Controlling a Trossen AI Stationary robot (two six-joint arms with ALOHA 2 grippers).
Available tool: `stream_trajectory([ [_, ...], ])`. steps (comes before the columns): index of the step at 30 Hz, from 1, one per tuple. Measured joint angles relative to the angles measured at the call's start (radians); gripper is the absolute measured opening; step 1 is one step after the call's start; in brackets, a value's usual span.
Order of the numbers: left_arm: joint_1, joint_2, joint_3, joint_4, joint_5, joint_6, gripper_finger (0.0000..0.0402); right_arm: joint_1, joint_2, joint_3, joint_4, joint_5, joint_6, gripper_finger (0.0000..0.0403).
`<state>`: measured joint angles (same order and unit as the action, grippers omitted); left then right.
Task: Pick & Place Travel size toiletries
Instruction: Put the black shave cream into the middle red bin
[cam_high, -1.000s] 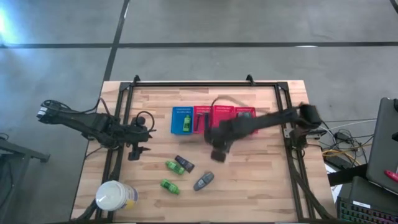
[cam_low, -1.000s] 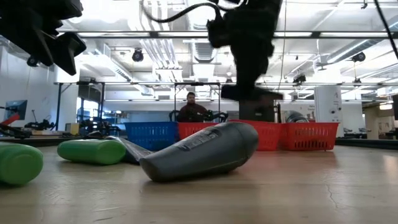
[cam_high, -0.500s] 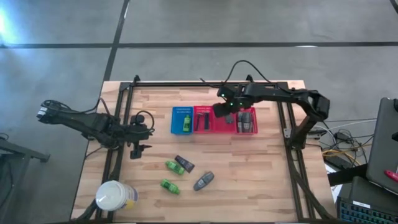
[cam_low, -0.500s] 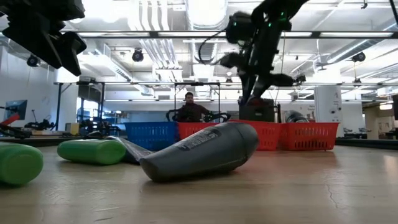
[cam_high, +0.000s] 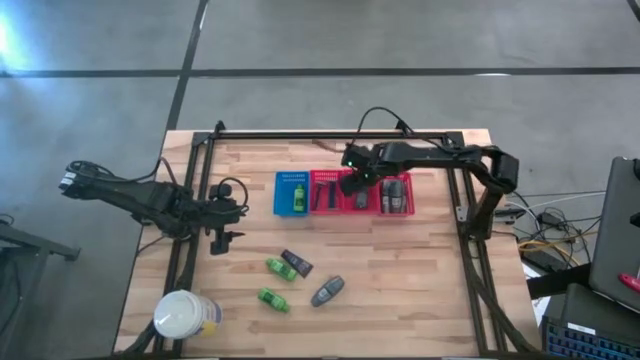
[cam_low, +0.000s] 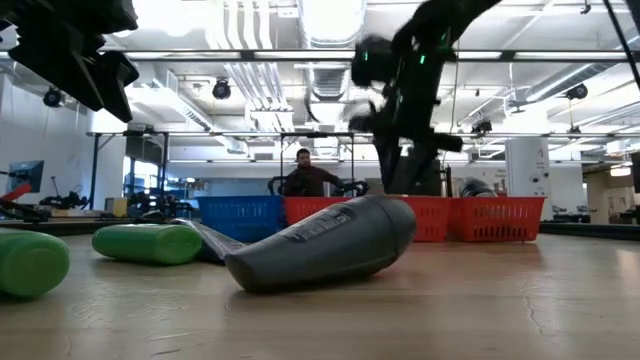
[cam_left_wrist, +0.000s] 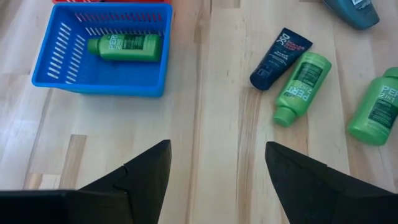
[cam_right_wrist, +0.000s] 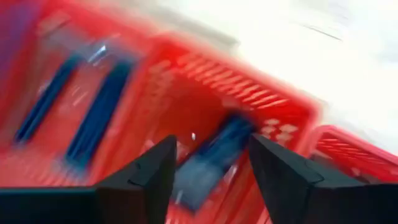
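Observation:
My right gripper is open and empty above the middle red basket, where a dark tube lies. Two dark-handled razors lie in the red basket beside it. Two grey containers lie in the right-hand red basket. A green bottle lies in the blue basket. On the table lie two green bottles, a dark tube and a grey oval container. My left gripper is open and empty at the table's left.
A large white round jar stands at the near left corner. The baskets stand in a row at the table's far middle. A black frame runs along the table's edges. A person sits in the room beyond the table.
My right gripper has swept from the middle of the table to the far side and now stands over the middle red basket. A dark tube now lies in that basket, which showed bare a second ago. The things on the table have stayed in place.

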<state>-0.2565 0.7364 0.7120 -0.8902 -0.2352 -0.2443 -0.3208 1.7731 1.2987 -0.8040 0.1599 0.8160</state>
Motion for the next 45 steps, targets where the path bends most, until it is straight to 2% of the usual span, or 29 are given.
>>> stream_trajectory([
  [2, 0.0, 0.0, 0.0, 0.0, 0.0, 0.0, 0.0265, 0.037, -0.038, 0.0, 0.004, -0.022, -0.144, 0.0213],
  [4, 0.0, 0.0, 0.0, 0.0, 0.0, 0.001, 0.0265, 0.081, -0.071, 0.002, 0.013, -0.096, -0.307, 0.0225],
  [7, 0.0, 0.009, -0.003, 0.027, 0.048, 0.037, 0.0265, 0.152, -0.092, 0.002, 0.009, -0.171, -0.398, 0.024],
  [11, 0.006, 0.075, -0.014, 0.092, 0.164, 0.118, 0.0265, 0.219, -0.096, 0.002, -0.001, -0.184, -0.337, 0.0253],
  [14, 0.009, 0.153, -0.015, 0.177, 0.192, 0.273, 0.0259, 0.242, -0.096, 0.001, -0.004, -0.182, -0.292, 0.0258],
  [17, 0.024, 0.249, -0.013, 0.271, 0.225, 0.362, 0.0248, 0.267, -0.105, 0.001, -0.029, -0.183, -0.277, 0.026],
  [22, 0.058, 0.398, -0.012, 0.427, 0.307, 0.372, 0.0224, 0.306, -0.135, 0.001, -0.126, -0.177, -0.302, 0.025],
  [27, 0.08, 0.541, -0.011, 0.575, 0.308, 0.406, 0.0202, 0.337, -0.165, -0.005, -0.167, -0.16, -0.319, 0.024],
  [37, 0.083, 0.769, 0.061, 0.59, 0.305, 0.57, 0.0199, 0.365, -0.223, -0.112, -0.162, -0.149, -0.321, 0.027],
  [45, 0.085, 0.88, 0.099, 0.564, 0.338, 0.583, 0.0184, 0.376, -0.274, -0.194, -0.072, -0.155, -0.293, 0.0293],
])
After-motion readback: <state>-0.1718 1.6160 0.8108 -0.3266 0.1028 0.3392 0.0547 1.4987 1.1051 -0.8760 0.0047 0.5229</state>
